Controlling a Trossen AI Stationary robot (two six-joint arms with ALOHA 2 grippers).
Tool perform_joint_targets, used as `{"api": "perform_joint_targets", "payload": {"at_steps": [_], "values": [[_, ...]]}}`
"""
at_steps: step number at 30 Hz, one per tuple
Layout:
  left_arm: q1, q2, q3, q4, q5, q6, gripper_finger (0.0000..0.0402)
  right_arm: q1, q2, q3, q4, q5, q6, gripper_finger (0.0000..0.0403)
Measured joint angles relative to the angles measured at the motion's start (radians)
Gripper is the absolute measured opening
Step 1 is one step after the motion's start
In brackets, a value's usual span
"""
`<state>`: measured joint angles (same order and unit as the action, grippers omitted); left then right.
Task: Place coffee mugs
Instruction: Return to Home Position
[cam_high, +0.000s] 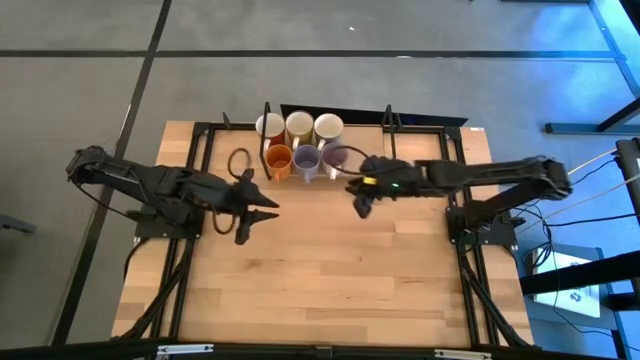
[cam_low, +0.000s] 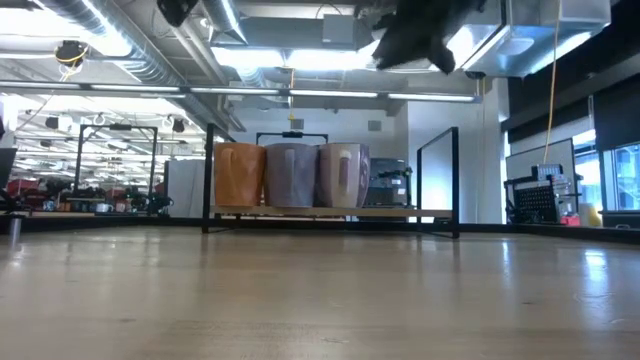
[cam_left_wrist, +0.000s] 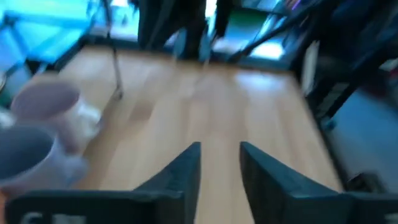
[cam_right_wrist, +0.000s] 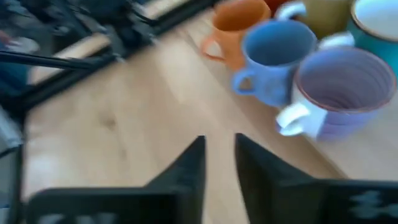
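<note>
— Wooden table (cam_high: 330, 280), high view. What stands on it?
— Six coffee mugs (cam_high: 299, 124) in two rows at the far edge, with the cream ones behind. In front are the orange mug (cam_high: 279, 160), blue mug (cam_high: 307, 162) and purple mug (cam_high: 336, 156). The left gripper (cam_high: 268, 211) hovers over bare wood, near the orange mug. The right gripper (cam_high: 360, 207) hangs just beside the purple mug, arm stretched out, fingers angled down toward the table.
— Low view?
— Front three mugs upright on a shelf (cam_low: 400, 212). One dark gripper hangs high above them, likely the right.
— Wrist views?
— Each pair of fingers is slightly parted with nothing between, and mugs lie off to one side.
— Hazards?
— The right wrist sits close to the purple mug. A low or sideways swing on withdrawal could, I judge, clip its handle and topple the row. Lifting first seems safer.
</note>
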<state>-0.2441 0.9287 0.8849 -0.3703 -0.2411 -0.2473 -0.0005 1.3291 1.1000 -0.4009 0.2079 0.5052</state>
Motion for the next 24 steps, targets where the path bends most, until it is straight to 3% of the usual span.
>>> {"api": "perform_joint_targets", "payload": {"at_steps": [4, 9, 14, 20, 24], "values": [[0.015, -0.139, -0.175, 0.217, 0.054, 0.020, 0.0057, 0.043, -0.127, -0.106, 0.118, -0.019, -0.038, 0.0012], [0.020, -0.307, -0.385, 0.366, 0.021, 0.019, 0.0005, 0.061, -0.308, -0.301, 0.328, -0.067, -0.041, 0.0024], [0.020, -0.407, -0.525, 0.387, -0.054, 0.016, 0.0021, 0.060, -0.484, -0.486, 0.439, -0.113, -0.028, 0.0015], [0.020, -0.434, -0.610, 0.380, -0.082, 0.014, 0.0037, 0.060, -0.622, -0.571, 0.298, -0.128, 0.017, 0.0001], [0.023, -0.424, -0.637, 0.401, -0.091, 0.054, 0.0036, 0.059, -0.669, -0.572, 0.203, -0.105, -0.077, 0.0000]]}}
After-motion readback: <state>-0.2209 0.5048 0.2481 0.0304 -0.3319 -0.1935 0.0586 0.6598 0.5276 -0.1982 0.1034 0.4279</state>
